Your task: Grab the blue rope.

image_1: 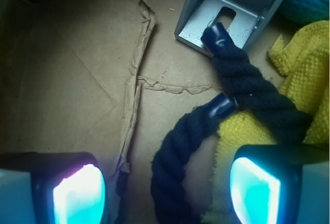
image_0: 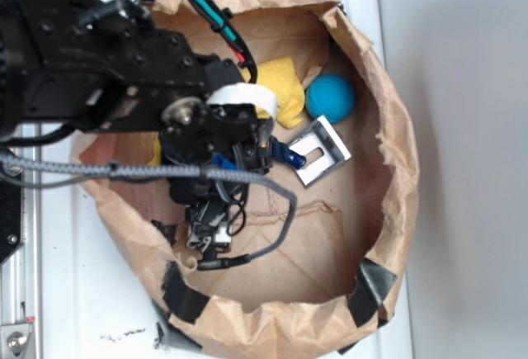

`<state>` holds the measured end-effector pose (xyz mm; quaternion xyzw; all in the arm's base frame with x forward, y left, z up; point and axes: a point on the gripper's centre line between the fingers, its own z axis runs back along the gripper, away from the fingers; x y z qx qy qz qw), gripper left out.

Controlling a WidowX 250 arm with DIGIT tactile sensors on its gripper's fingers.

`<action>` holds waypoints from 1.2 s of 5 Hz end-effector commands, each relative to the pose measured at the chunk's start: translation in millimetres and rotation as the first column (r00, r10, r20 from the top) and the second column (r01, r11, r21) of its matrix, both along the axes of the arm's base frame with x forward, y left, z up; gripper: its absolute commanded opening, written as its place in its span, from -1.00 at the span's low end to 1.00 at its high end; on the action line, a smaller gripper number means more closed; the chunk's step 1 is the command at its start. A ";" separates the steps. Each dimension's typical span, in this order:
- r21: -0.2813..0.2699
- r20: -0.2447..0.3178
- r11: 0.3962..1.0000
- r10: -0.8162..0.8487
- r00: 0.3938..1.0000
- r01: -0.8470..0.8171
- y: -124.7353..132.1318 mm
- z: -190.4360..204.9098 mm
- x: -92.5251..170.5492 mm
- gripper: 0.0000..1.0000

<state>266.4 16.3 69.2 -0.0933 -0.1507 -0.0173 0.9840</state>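
The blue rope (image_1: 178,157) is a thick navy twisted cord lying in a loop on the brown paper floor. One shiny blue tip (image_1: 220,36) rests against a metal bracket, and the other tip (image_1: 221,105) lies at the yellow cloth's edge. My gripper (image_1: 167,195) hangs open just above it. The rope's curved stretch passes between the two glowing pads (image_1: 77,195), touching neither. In the exterior view my black arm covers most of the rope, and only a blue tip (image_0: 289,154) shows beside the bracket.
A silver metal bracket (image_0: 320,151) lies right of the arm. A yellow cloth (image_0: 280,87) and a teal ball (image_0: 330,97) sit behind it. A crumpled brown paper wall (image_0: 396,153) rings everything. A grey cable (image_0: 124,171) drapes across the arm.
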 end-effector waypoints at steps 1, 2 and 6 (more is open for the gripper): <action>0.026 -0.039 0.999 -0.026 0.999 0.027 1.3 -15.6 13.0 1.00; 0.037 -0.069 0.998 -0.057 0.996 0.059 -12.5 -25.6 11.9 1.00; 0.042 -0.102 0.997 -0.066 0.993 0.071 -16.5 -26.7 12.1 -1.00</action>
